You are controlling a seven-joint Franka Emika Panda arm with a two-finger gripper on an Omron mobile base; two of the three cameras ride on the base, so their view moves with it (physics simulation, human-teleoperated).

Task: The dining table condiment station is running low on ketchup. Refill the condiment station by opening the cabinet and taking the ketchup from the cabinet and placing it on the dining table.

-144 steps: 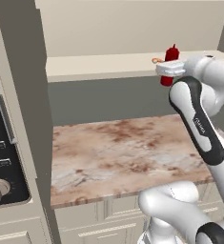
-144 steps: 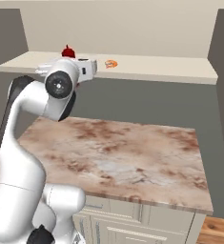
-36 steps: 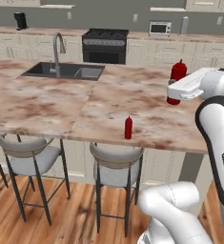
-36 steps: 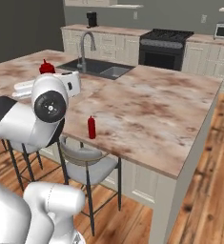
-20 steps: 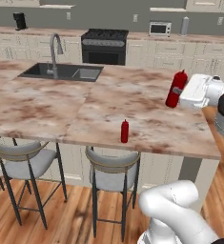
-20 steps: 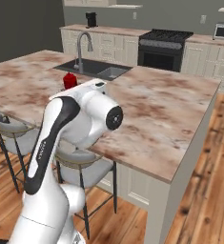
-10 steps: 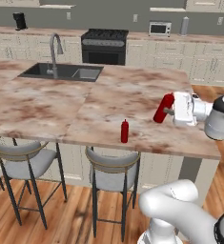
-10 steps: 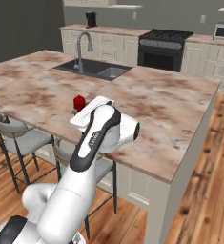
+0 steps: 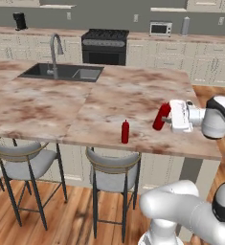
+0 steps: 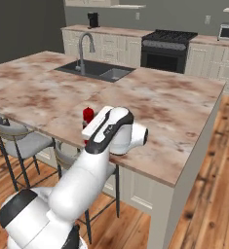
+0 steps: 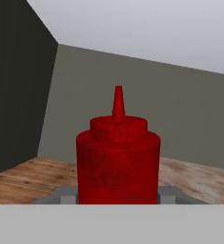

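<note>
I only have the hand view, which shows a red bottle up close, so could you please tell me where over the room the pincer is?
Observer: The pincer holds the ketchup over the dining table, near its front right edge.
Operator: Is the bottle upright?
Observer: No, it leans, nozzle up and back toward the arm.
Operator: Anything close by on the table?
Observer: A second small red bottle stands upright, apart from the ketchup, toward the sink side.
</note>
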